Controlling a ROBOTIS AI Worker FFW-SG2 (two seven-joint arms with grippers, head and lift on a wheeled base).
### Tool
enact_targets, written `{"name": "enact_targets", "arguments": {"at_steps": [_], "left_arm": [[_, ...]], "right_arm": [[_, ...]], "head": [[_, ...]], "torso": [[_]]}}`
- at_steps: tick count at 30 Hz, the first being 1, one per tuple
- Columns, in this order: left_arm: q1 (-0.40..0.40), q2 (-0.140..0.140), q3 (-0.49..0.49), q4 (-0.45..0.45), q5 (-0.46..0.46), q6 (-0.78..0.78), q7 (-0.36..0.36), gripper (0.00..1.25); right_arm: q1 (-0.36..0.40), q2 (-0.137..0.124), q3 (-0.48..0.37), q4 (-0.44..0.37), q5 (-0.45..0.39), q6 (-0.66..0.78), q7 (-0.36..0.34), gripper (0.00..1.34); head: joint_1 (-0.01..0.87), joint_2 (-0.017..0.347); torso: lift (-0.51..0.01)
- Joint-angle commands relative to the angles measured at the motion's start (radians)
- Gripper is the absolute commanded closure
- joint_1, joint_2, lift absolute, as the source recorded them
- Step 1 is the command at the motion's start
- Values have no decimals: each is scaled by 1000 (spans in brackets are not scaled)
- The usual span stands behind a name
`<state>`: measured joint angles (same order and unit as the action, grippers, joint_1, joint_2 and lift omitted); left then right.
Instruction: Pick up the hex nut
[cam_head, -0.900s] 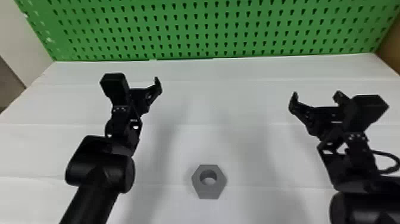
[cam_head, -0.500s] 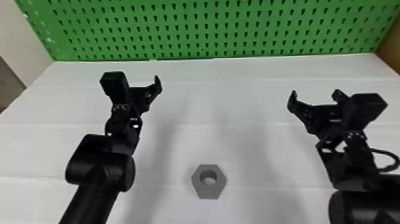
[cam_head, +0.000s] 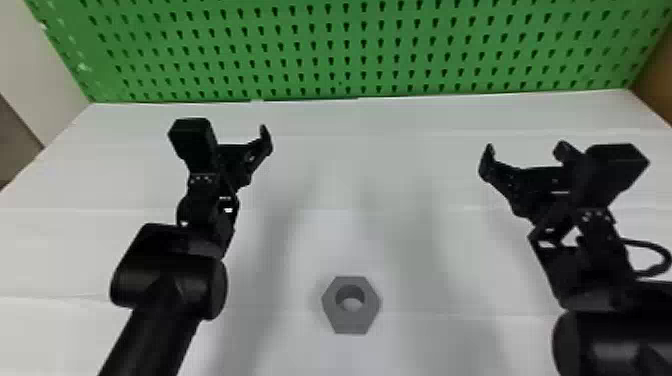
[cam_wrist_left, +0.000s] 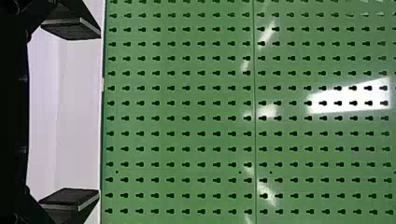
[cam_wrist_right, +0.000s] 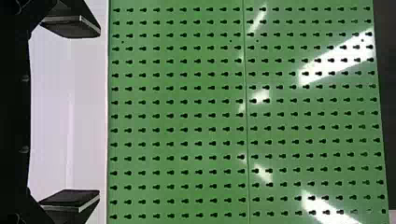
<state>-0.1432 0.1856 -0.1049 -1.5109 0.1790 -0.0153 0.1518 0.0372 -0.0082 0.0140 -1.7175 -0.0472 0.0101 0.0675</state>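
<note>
A grey hex nut with a round hole lies flat on the white table, near the bottom centre of the head view. My left gripper is above the table, farther back and to the left of the nut. My right gripper hangs farther back and to the nut's right. In the left wrist view the left gripper has its two fingers wide apart with nothing between them. The right gripper is likewise open and holds nothing in the right wrist view.
A green pegboard stands along the table's back edge. A pale wall rises at the left, and a brown surface borders the right back corner. A black cable loops out beside the right arm.
The right arm has shifted very slightly left and toward the back. The left arm and the hex nut look unmoved.
</note>
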Motion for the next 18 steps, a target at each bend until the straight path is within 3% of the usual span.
{"name": "enact_targets", "arguments": {"at_steps": [1,9,18], "left_arm": [[-1,0,2,0,-1,0,0,90],[5,0,7,0,-1,0,0,90],[5,0,7,0,-1,0,0,90]], "right_arm": [[-8,-15,12,-57,-2,73,2,88],[-28,-41,44,-139,-14,215,3,87],[-50,-41,43,-215,-16,387,26,84]], "head": [[785,150],[785,150],[785,150]], "torso": [[-80],[-80],[-80]]}}
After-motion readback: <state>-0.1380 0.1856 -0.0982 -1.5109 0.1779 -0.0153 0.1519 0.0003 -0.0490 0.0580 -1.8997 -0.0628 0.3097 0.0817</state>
